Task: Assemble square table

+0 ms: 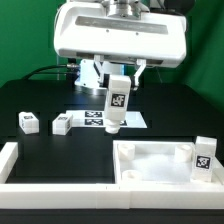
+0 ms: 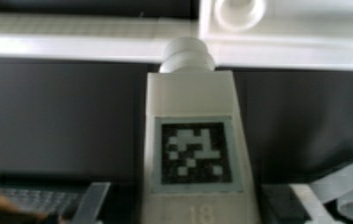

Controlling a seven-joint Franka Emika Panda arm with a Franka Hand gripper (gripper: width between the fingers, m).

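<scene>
Gripper: two-finger gripper clamped on a small white plastic tagged leg, held in the air behind the top.
Top: white plastic square tray-like tabletop; a second leg stands upright inside its rim.
Spares: third leg and fourth leg, well apart from the top.
Handling: likely light, rigid and slick; grip the flat sides.
Markings: black-and-white square tags, and a small printed number on the held leg.

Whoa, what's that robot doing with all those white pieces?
The robot arm is building a little square table. Its end effector is shut on the held leg, keeping it upright above the black table. The tabletop lies nearby, with a standing leg at its corner on the exterior view's right. The far-left leg and the second loose leg lie waiting on the exterior view's left.
</scene>
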